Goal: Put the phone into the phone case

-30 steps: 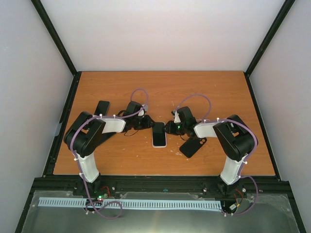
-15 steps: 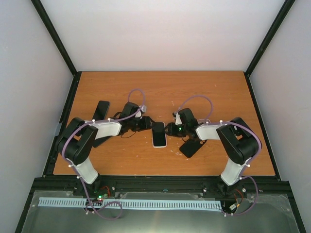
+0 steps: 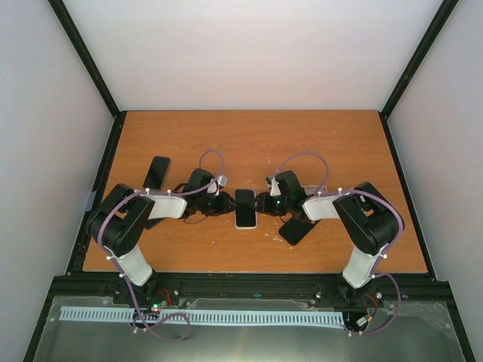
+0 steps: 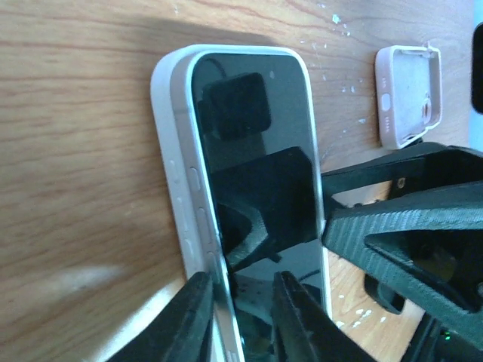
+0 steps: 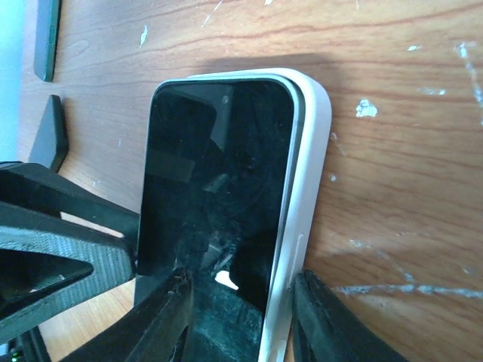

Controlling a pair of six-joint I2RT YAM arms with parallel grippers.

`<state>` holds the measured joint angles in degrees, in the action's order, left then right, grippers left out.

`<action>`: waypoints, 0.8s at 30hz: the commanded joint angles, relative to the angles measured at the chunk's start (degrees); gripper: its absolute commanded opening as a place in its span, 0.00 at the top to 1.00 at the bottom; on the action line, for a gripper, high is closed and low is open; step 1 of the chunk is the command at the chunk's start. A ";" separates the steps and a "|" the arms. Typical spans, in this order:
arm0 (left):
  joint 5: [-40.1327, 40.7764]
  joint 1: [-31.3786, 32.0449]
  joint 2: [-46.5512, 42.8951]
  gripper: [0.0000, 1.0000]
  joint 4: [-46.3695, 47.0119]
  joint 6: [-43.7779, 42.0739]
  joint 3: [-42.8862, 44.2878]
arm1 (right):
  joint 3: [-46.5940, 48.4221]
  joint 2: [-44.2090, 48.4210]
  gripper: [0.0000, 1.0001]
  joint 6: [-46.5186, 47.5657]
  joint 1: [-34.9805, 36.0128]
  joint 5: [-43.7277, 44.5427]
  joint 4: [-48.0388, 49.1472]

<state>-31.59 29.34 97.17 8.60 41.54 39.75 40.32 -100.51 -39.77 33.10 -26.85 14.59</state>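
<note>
1. The black-screened phone (image 3: 245, 209) lies face up mid-table, resting in the white phone case (image 4: 170, 151), its long axis running near-to-far.
2. The left gripper (image 4: 241, 302), narrow, pinches the left long edge. The right gripper (image 5: 238, 302) straddles the right edge, grip unclear.
3. Both arms are equally near. Orange wooden table (image 3: 324, 143), white walls.

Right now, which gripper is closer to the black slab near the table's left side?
Left. The left gripper is to the right of the black slab; the right gripper is farther, beyond the white-edged phone between them.
</note>
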 commanded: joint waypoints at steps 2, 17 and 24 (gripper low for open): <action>-0.80 0.01 0.93 0.83 2.52 -0.01 -1.20 | -0.63 -1.69 0.64 -4.09 0.65 -3.31 3.98; -0.38 0.01 -2.85 0.69 4.49 2.66 -7.23 | -2.78 -0.61 0.62 -14.87 1.78 -11.56 19.35; 0.68 0.01 -4.55 0.66 4.12 2.19 -9.25 | -4.07 -2.17 0.61 -16.98 3.81 -12.41 23.22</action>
<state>-31.38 28.97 93.45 13.26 44.01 31.99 37.19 -101.43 -54.59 34.20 -34.04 32.27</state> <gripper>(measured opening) 0.341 0.390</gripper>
